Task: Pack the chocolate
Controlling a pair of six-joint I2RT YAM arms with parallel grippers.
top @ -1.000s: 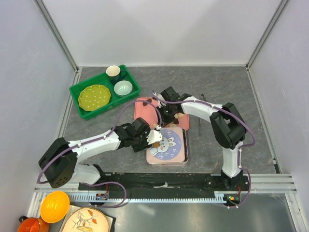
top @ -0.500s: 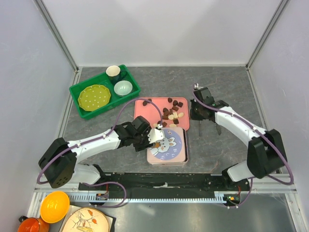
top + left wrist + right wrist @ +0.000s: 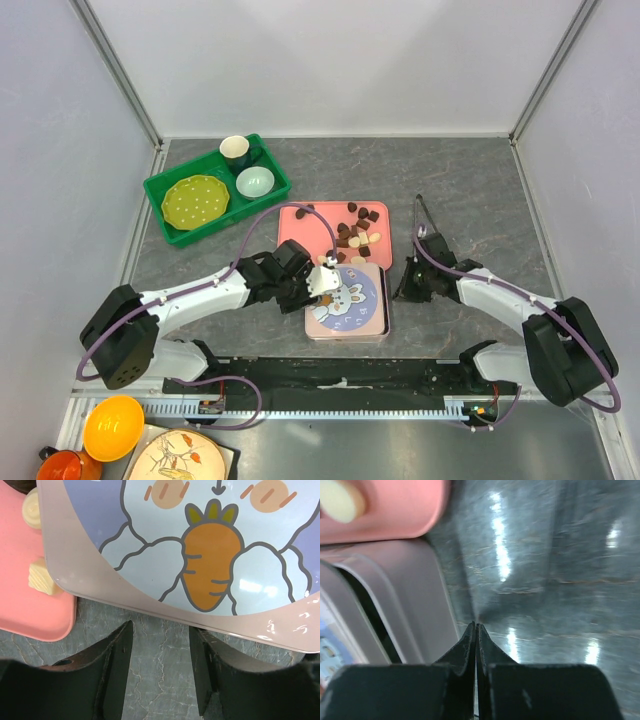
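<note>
Dark and cream chocolate [image 3: 355, 235] pieces lie on the right half of a pink tray [image 3: 300, 225]. Just in front of the tray sits a tin with a rabbit-and-carrot lid [image 3: 350, 300] [image 3: 210, 565]. My left gripper [image 3: 322, 282] [image 3: 160, 670] stands open at the tin's left edge, low over the table, with nothing between its fingers. Two cream chocolate pieces [image 3: 40, 577] show on the tray's corner beside it. My right gripper [image 3: 403, 292] [image 3: 476, 630] is shut and empty, low by the tin's right side [image 3: 410, 605].
A green basket [image 3: 155, 190] at the back left holds a yellow-green plate [image 3: 195, 200] and two cups [image 3: 237, 150]. A thin dark utensil [image 3: 420, 210] lies on the grey table right of the tray. Side walls close the workspace.
The right arm left the tray, swung out to the right, then came down beside the tin's right side, and its gripper closed. The left arm has hardly moved.
</note>
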